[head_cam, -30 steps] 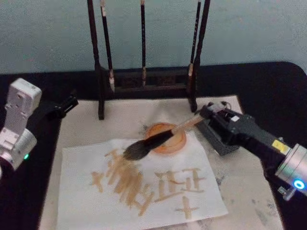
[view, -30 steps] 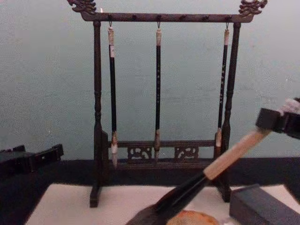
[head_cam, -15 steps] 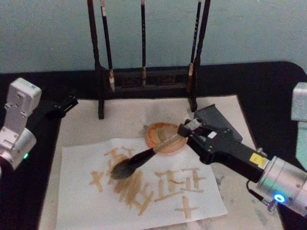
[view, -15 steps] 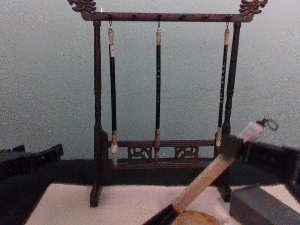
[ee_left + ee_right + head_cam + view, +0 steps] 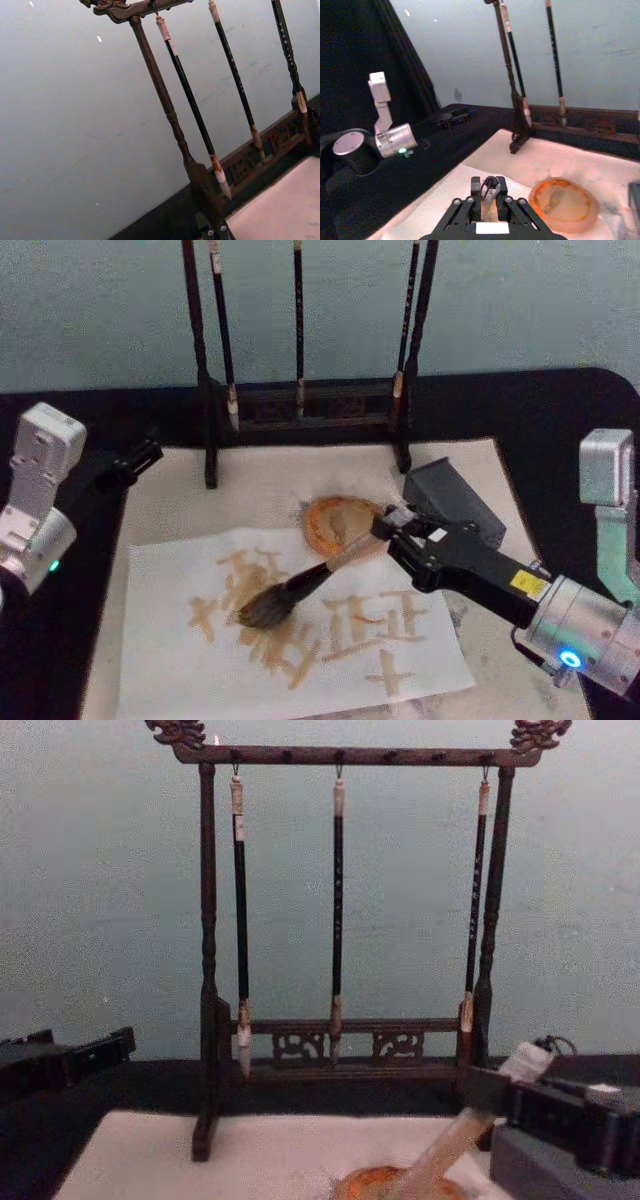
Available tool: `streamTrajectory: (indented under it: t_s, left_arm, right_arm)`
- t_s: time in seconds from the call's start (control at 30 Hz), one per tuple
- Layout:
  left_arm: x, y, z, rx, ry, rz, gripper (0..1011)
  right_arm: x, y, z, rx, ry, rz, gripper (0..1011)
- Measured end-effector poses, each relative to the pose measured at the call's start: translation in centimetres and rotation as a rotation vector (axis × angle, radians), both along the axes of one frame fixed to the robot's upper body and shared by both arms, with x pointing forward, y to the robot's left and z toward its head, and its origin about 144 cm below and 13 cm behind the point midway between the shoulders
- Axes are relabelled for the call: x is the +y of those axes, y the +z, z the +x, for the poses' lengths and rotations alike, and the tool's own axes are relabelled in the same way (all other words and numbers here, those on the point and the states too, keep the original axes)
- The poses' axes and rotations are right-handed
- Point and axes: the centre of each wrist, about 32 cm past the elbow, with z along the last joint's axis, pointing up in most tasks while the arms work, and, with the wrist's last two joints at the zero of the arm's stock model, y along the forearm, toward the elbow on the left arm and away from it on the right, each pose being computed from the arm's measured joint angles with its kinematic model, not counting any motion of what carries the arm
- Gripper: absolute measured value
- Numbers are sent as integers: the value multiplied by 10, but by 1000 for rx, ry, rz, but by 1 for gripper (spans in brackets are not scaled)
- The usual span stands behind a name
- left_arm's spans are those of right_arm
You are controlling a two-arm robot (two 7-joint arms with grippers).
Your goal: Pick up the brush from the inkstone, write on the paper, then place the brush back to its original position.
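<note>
Tan-handled brush (image 5: 300, 587) pinched in right jaws | bristles on paper (image 5: 160, 680) centre | left arm (image 5: 40, 495) parked off-sheet

brush (image 5: 300, 590) lowered onto paper (image 5: 160, 640)

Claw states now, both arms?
Left claw: parked on the left side, open.
Right claw: shut on the brush.
</note>
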Motion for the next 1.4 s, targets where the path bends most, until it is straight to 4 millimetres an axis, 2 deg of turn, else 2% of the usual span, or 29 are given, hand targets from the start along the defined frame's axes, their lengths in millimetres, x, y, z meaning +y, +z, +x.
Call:
streamTrajectory:
  t_s: [0.83,1.1,1.4]
  left_arm:
    - [0,0,0,0,0,0,1002]
    - [0,0,0,0,0,0,1002]
    - [0,0,0,0,0,0,1002]
  right_arm:
    - [-44,8,-20,-12,-94,0,172]
    - [-41,16,-21,-48,-67,42,172]
    - [-22,22,-18,-93,7,78,172]
